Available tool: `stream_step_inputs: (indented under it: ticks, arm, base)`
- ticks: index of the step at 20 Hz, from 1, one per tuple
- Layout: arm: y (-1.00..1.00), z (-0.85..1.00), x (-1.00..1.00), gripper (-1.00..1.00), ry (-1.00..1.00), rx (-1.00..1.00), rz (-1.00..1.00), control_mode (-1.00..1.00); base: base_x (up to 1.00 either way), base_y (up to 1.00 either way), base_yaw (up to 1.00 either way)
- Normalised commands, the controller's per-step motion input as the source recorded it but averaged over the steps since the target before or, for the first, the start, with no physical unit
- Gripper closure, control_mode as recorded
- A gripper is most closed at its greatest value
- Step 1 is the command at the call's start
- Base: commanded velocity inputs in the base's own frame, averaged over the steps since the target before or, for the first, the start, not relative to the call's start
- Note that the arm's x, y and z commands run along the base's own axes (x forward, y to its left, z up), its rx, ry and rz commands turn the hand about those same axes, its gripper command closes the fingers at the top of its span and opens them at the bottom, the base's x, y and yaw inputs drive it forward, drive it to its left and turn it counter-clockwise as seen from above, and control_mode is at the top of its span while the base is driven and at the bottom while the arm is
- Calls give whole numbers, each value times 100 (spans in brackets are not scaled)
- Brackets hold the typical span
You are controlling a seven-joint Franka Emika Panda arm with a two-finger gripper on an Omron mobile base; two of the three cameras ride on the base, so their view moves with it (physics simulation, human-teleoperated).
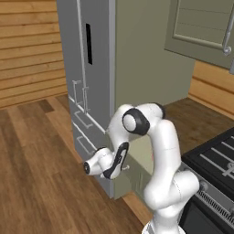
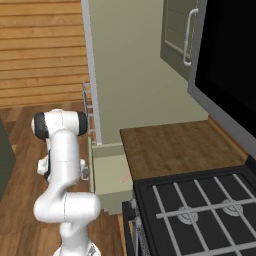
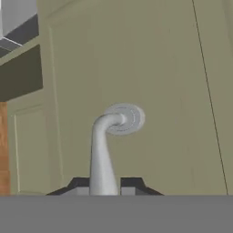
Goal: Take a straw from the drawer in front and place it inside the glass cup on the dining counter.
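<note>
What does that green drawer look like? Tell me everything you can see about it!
The drawer is sage green and shallow, and it stands pulled out from the cabinet beside the wooden counter, so its top is open. A thin red and white straw lies inside. On its flat front panel sits a small silver bar handle with a round mounting plate. The gripper is closed on that handle, one dark finger on each side.
</note>
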Motion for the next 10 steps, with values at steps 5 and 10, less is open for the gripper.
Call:
stream_step_inputs:
  ticks: [5, 10]
  arm:
    - [100, 0, -30, -100, 8, 15, 2, -100]
    - [62, 21, -19, -100, 9, 29, 0, -100]
  base:
    - [0, 0, 0]
    - [0, 0, 0]
